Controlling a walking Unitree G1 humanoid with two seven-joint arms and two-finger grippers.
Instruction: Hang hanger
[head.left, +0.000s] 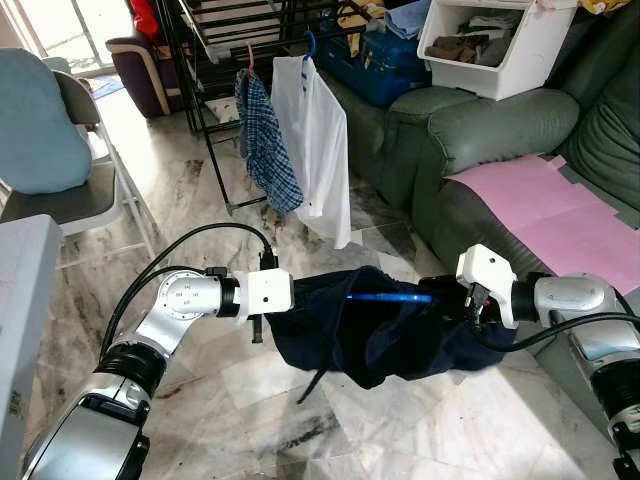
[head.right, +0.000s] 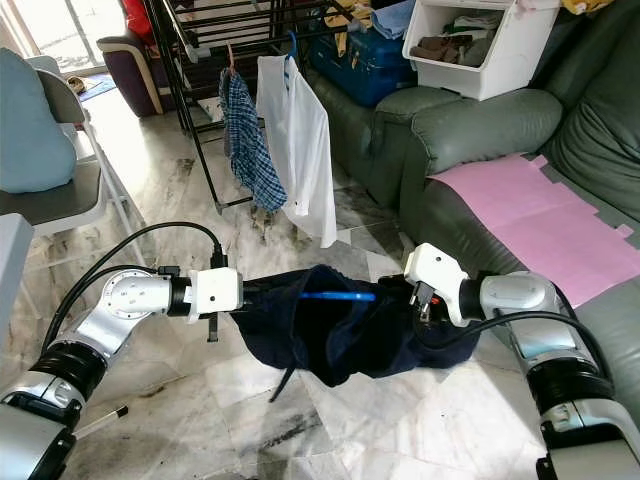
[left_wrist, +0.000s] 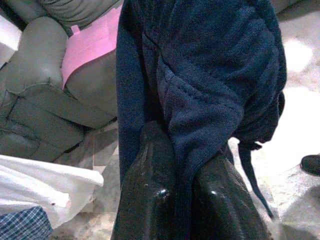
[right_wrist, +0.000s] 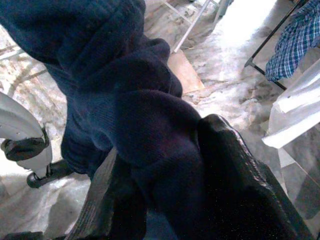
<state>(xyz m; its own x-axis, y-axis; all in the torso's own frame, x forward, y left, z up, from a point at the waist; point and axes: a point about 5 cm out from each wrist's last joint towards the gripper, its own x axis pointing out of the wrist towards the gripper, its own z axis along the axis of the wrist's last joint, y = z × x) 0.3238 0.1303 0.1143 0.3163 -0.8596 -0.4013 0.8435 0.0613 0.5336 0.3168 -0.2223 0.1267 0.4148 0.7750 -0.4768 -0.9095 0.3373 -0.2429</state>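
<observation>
Above the marble floor, the blue hanger lay level, its long axis running between the arms, wrapped in a slack navy garment. The left claw was clamped on one end of the cloth and the right claw on the other.

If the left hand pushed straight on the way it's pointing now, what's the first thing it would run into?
The left hand is already clamped on the navy garment, so it meets that cloth first. Further along that line sits the right hand; depth beyond is unclear.

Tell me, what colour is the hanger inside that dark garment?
Blue: the hanger shows best in the left eye view, poking through the navy garment.
</observation>
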